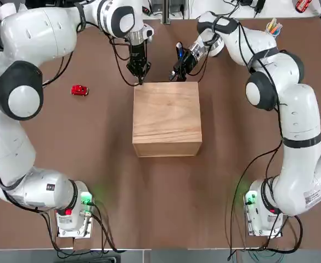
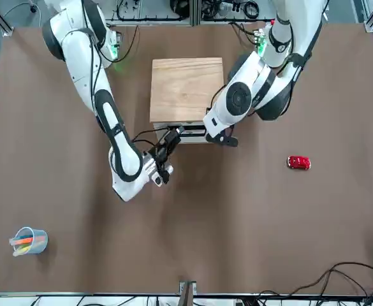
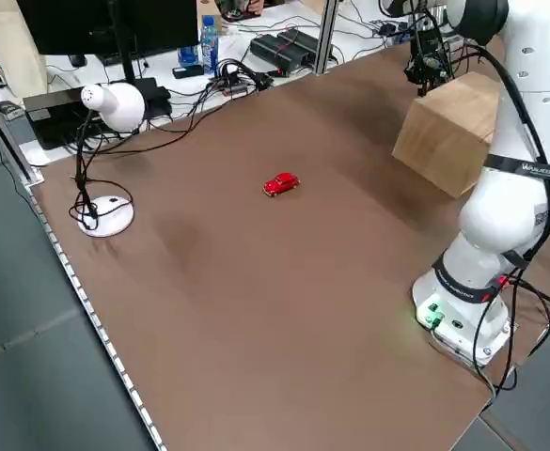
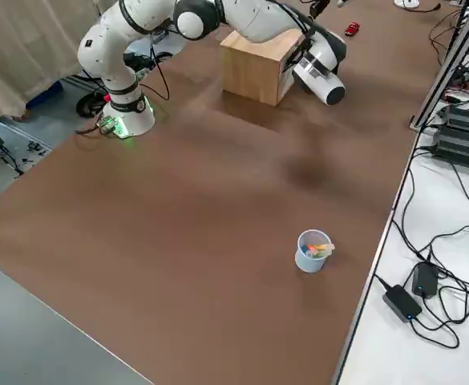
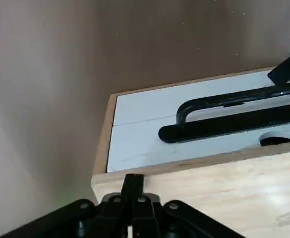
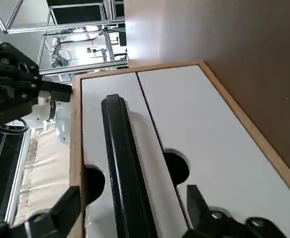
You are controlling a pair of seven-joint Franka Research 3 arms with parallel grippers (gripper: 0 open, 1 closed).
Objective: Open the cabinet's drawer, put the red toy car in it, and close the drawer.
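Right gripper (image 6: 130,218) is sitting wide open around the drawer (image 6: 135,148) handle, gripping nothing; left gripper (image 1: 139,70) is resting shut on the cabinet (image 1: 167,118) edge.

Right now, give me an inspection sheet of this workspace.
Surface: brown table.
Job's things: cabinet mid-table, drawer front shut; red toy car apart, toward the left arm.
Clutter: cup of pens; white desk lamp.
Grippers: left gripper shut at the cabinet's top edge; right gripper open around the black handle.
Cables: along the arms and off-table.
Surroundings: benches with electronics.
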